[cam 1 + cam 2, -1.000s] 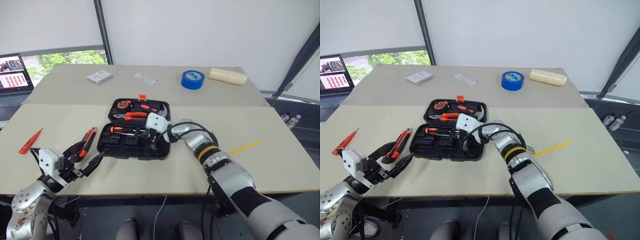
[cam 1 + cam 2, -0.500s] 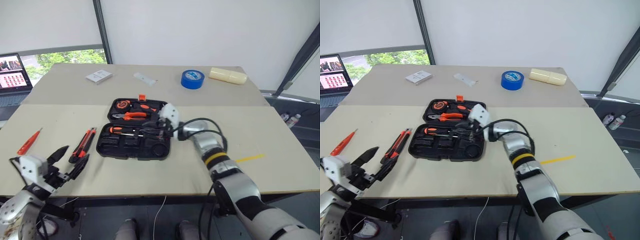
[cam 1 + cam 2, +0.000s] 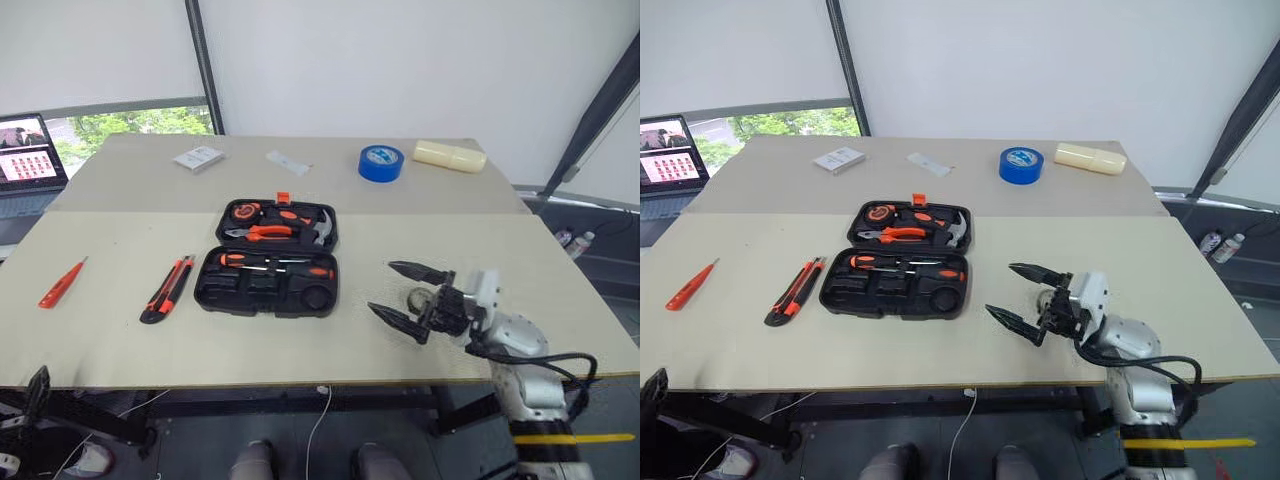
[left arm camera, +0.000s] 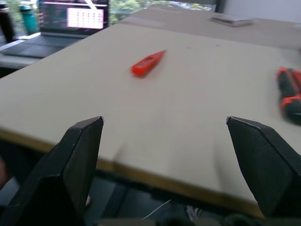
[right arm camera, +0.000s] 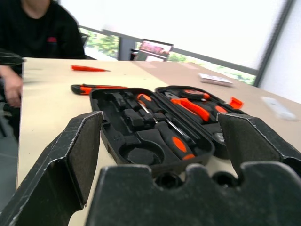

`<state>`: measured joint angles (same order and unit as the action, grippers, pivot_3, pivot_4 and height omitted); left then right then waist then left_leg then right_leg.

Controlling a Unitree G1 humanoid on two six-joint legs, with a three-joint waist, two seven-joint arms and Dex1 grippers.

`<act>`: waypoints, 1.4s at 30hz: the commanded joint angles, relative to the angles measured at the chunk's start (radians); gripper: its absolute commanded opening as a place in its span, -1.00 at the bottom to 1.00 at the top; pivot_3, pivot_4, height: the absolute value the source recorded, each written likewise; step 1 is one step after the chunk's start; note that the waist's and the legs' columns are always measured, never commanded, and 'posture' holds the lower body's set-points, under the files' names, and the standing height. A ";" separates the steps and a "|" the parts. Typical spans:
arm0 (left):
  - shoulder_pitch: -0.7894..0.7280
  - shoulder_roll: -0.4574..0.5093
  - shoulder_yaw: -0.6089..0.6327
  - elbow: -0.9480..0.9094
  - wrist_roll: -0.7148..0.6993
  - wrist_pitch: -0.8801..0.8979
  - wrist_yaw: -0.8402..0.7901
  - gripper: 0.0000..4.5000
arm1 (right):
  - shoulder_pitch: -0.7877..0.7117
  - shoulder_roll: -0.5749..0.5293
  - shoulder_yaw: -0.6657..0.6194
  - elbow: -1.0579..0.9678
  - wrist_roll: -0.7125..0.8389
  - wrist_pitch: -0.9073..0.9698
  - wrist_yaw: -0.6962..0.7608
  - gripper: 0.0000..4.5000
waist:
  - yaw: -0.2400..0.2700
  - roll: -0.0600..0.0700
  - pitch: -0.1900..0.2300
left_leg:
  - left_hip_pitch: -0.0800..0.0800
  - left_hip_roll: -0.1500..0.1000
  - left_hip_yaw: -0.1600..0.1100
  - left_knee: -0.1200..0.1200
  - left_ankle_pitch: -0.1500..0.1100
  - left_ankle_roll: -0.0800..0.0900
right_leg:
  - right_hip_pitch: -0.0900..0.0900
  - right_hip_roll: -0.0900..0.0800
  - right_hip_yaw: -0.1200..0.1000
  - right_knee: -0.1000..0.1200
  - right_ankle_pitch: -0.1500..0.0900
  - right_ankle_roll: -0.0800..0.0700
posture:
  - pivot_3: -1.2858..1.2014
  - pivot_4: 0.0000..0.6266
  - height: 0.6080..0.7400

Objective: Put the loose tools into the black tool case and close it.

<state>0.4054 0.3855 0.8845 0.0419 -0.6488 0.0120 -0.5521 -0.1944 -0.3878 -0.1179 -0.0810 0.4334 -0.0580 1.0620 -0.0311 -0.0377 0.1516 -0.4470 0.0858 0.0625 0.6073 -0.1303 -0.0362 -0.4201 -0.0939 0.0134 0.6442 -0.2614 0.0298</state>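
Note:
The black tool case (image 3: 212, 292) lies open mid-table; two black-and-orange screwdrivers (image 3: 275, 262) rest in its near half, with pliers and a hammer in the far half. On the bare table to its left are the orange-black utility knife (image 3: 167, 289) and, further left, the small red screwdriver (image 3: 60, 284). My right gripper (image 3: 405, 290) hovers open and empty to the right of the case, pointing at it. A small grey round thing (image 3: 414, 297) sits on the table behind its fingers. My left gripper (image 4: 164, 127) is open at the table's front left edge, facing the red screwdriver (image 4: 148, 63).
A blue tape roll (image 3: 382, 160), a cream block (image 3: 449, 155), a white box (image 3: 199, 157) and a white card (image 3: 290, 160) lie on the far table. A laptop (image 3: 28, 150) stands at far left. A person in black (image 5: 37, 33) sits beyond the table's left side.
My right gripper opened and drew back from the case to the right. My left arm pulled back and left, dropping to the table's front edge.

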 commanded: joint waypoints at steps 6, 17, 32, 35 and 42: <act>-0.249 0.272 -0.047 0.078 -0.020 0.271 0.148 1.00 | -0.067 -0.005 0.027 -0.127 0.030 0.030 -0.081 0.99 | 0.022 -0.004 -0.001 | 0.000 0.000 0.000 0.000 0.000 0.000 | 0.000 0.000 -0.002 0.000 0.001 -0.001 | 0.03 -0.52 1.00; -0.936 0.563 -0.421 0.868 0.292 0.334 0.111 1.00 | -0.182 -0.007 0.087 -0.184 0.049 0.080 -0.120 0.99 | 0.015 -0.007 -0.002 | -0.003 0.000 0.001 -0.002 0.001 0.001 | 0.001 0.002 -0.001 0.002 0.005 0.003 | 0.03 -0.52 1.00; -1.207 0.533 -0.505 1.272 0.439 0.268 0.158 0.02 | -0.103 -0.088 0.038 -0.342 0.070 0.172 -0.205 1.00 | 0.031 -0.009 -0.001 | -0.009 0.000 -0.001 0.001 0.003 0.004 | -0.002 0.004 -0.002 0.004 0.004 0.004 | 0.03 -0.52 1.00; -1.186 0.534 -0.483 1.275 0.427 0.230 0.156 -0.51 | -0.088 -0.098 0.028 -0.355 0.077 0.182 -0.217 1.00 | 0.034 -0.009 -0.001 | -0.008 0.000 -0.001 0.001 0.003 0.003 | -0.001 0.003 -0.002 0.004 0.004 0.004 | 0.03 -0.52 1.00; -1.161 0.545 -0.349 1.204 0.289 -0.028 -0.257 -0.78 | -0.075 -0.132 0.024 -0.349 0.090 0.178 -0.198 1.00 | 0.035 -0.011 0.000 | -0.009 0.001 -0.001 0.002 0.003 0.003 | -0.002 0.003 -0.003 0.004 0.004 0.004 | 0.03 -0.52 1.00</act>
<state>-0.7374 0.9087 0.4983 1.3050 -0.3079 0.0595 -0.6585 -0.2598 -0.5060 -0.0604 -0.4035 0.4953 0.1264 0.8568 0.0043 -0.0484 0.1513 -0.4559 0.0865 0.0618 0.6091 -0.1271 -0.0336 -0.4218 -0.0902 0.0105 0.6480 -0.2569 0.0336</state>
